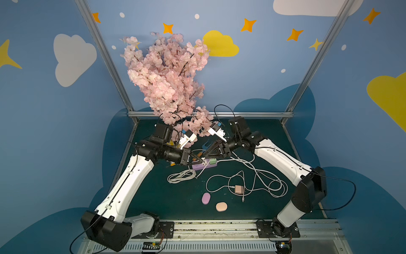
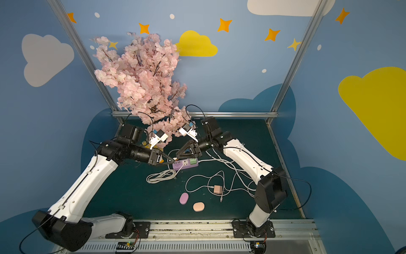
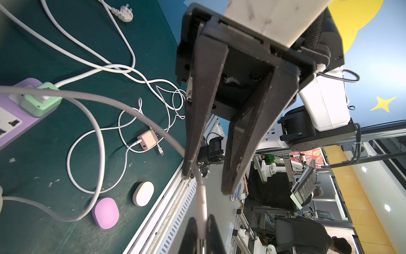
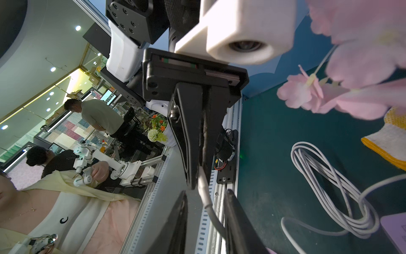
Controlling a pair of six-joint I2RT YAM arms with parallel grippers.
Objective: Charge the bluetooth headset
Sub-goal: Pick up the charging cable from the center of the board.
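Near the front middle of the green mat (image 1: 153, 198), the purple headset case (image 1: 206, 198) and the peach headset case (image 1: 221, 207) are seen lying just beside each other, lids closed. No cable is attached to either. Both are well apart from the grippers, which are placed farther back.

Right of the cases, a pink charger block (image 1: 238, 189) is noted with a white lead plugged into it. That lead is looped loosely across the right half of the mat.

Farther back, at the centre, a purple power strip (image 1: 204, 165) is laid flat with a green adapter (image 1: 212, 161) seated in its right end. A coiled cable (image 1: 181, 176) is seen to the near left of the strip.

Above the strip's left end, the left gripper (image 3: 201, 233) is clamped tight on a grey-white cable end (image 3: 201, 198). The right gripper (image 3: 207, 182) is set tip to tip against it, its jaws apart with that cable passing between them. Contact with the cable cannot be told.

A pink blossom branch (image 1: 167, 81) is hung over the far left of the mat.
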